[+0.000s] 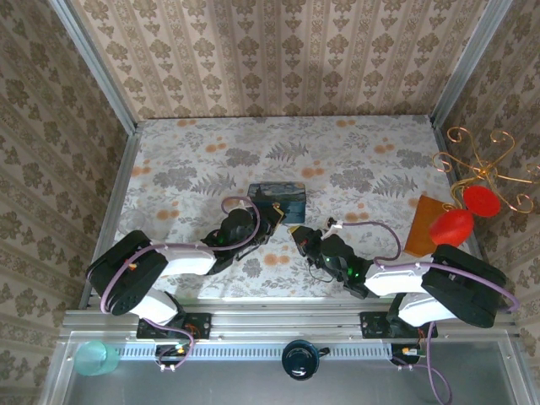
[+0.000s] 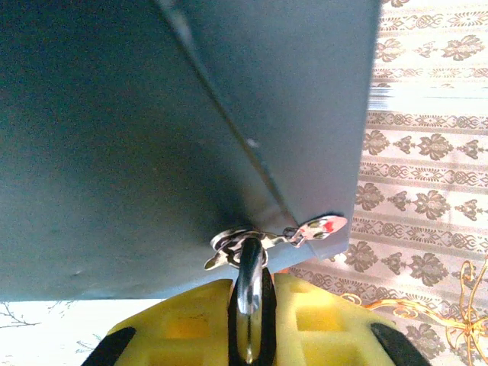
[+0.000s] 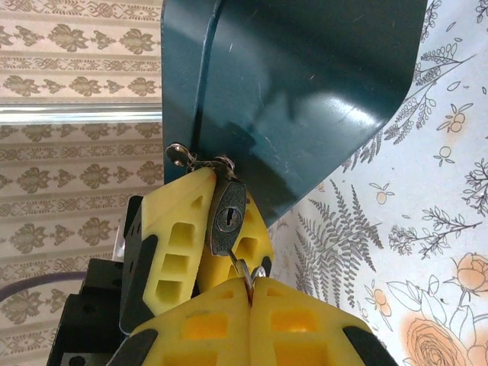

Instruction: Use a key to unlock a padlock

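Both grippers meet at the near side of the blue tin, mid-table.

On the floral table [image 1: 354,160] the blue tin [image 1: 277,197] sits about centre. The left gripper [image 2: 250,297] reaches in from the left, and its yellow fingers pinch the small dark padlock [image 3: 227,217] at the tin's latch [image 2: 244,242]. The right gripper [image 3: 250,293], fingers pressed together, pinches the key [image 3: 244,272]. The key's metal tip is at the padlock's lower end, and I cannot tell whether it has entered.
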You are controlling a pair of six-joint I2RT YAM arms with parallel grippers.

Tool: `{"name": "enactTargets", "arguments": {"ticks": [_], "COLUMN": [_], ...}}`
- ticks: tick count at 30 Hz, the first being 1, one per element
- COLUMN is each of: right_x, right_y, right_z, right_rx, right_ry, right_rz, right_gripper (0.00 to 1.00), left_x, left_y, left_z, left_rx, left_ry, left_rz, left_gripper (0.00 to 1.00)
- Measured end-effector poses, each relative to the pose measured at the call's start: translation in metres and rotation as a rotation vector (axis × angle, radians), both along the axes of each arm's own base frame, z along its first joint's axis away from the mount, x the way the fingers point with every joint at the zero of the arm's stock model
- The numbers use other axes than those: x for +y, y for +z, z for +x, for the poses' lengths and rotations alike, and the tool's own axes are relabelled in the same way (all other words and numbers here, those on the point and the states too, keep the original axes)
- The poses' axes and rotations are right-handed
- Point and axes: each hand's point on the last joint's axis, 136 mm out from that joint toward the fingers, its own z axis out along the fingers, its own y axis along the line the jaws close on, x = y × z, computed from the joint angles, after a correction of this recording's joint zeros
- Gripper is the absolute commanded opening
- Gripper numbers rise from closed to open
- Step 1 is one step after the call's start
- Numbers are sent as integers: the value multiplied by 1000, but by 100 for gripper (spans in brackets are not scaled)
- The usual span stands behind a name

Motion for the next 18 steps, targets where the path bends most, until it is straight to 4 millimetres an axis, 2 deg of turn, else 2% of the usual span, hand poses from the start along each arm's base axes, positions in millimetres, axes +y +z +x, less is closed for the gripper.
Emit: {"name": "enactTargets", "arguments": {"ticks": [18], "right_x": [-6], "right_y": [3], "right_z": [7], "right_rx": [18], "right_ry": [-38], "right_rz": [54], "right_gripper": [0], "left_x": [1], "left_y": [-1], "left_z": [-4], "left_rx": [0], "left_ry": [10], "left_rz": [-18], "left_gripper": [0]}}
